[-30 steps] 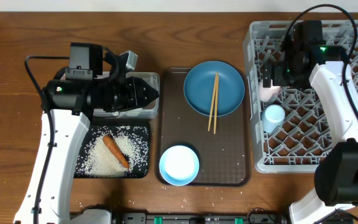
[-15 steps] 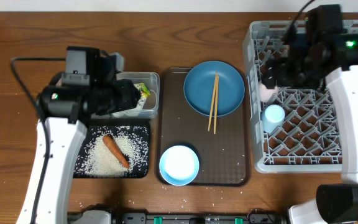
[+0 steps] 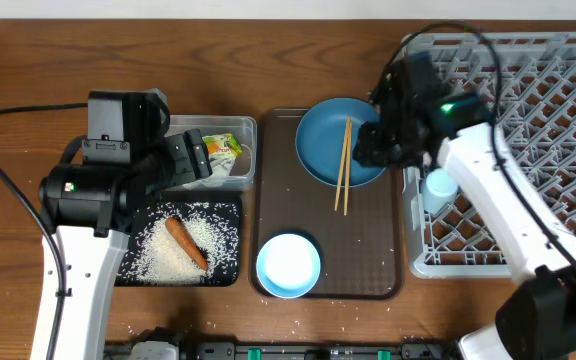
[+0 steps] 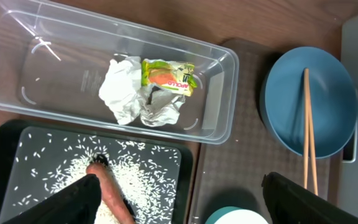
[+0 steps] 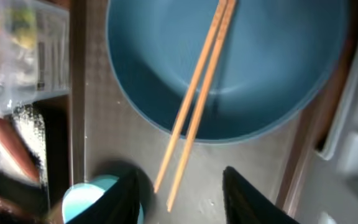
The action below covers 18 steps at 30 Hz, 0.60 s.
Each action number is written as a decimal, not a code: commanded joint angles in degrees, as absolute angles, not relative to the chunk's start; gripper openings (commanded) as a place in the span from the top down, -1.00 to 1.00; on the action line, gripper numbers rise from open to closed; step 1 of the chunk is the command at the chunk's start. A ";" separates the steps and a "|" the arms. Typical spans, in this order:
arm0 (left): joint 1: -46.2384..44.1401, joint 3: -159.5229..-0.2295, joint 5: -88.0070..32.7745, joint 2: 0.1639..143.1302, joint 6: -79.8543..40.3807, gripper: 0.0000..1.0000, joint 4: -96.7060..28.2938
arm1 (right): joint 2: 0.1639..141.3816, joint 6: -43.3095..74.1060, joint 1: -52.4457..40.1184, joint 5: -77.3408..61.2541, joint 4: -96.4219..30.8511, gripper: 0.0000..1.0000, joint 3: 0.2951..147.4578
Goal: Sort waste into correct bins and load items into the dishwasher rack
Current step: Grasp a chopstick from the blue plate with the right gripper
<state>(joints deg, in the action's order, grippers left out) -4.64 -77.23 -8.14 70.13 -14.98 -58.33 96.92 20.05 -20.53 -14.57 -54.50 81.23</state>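
The crumpled wrapper point(image 4: 148, 90) lies loose inside the clear tub point(image 4: 61, 68). My left gripper point(image 4: 188, 205) hangs open above it, holding nothing. The carrot point(image 3: 186, 243) rests on rice point(image 3: 163, 258) in the black tray point(image 3: 230, 210). Two chopsticks point(image 5: 197, 93) lie across the blue plate point(image 5: 260, 74). My right gripper point(image 5: 182, 199) is closing above their near ends without touching them. The white-blue bowl point(image 3: 288, 265) sits on the brown tray. A light blue cup point(image 3: 438, 188) stands in the grey rack point(image 3: 528, 150). My right arm hides the pink cup.
The dark brown serving tray point(image 3: 368, 270) carries the plate and bowl between the bins and the rack. Stray rice grains dot the black tray. The rack's left wall stands close beside my right arm.
My left gripper opened and drew back left, leaving the wrapper in the tub. My right arm swung from the rack to above the plate, its jaws narrowing.
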 commanded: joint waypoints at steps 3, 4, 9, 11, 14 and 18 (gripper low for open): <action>-4.67 -76.93 -6.79 70.08 -14.90 -0.77 -58.48 | 97.10 25.74 -21.41 -13.52 -47.31 0.36 74.32; -4.67 -76.93 -6.81 70.08 -14.90 -0.79 -58.48 | 97.10 25.76 -21.41 -13.52 -46.09 0.39 73.38; -4.67 -76.93 -6.81 70.08 -14.90 -0.80 -58.46 | 97.14 25.76 -21.47 -13.50 -39.55 0.48 68.45; -4.67 -76.93 -6.81 70.08 -14.90 -0.81 -58.48 | 97.14 25.80 -21.45 -13.50 -37.12 0.49 66.85; -4.67 -76.93 -6.81 70.08 -14.90 -0.81 -58.48 | 97.14 27.29 -21.47 -13.45 -33.89 0.49 64.86; -4.67 -76.93 -6.81 70.08 -14.90 -0.81 -58.48 | 97.19 29.26 -21.52 -12.14 -30.63 0.49 62.65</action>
<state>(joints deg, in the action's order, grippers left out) -4.64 -77.23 -7.46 70.13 -14.98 -58.35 97.10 26.79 -21.10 -13.56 -31.53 64.01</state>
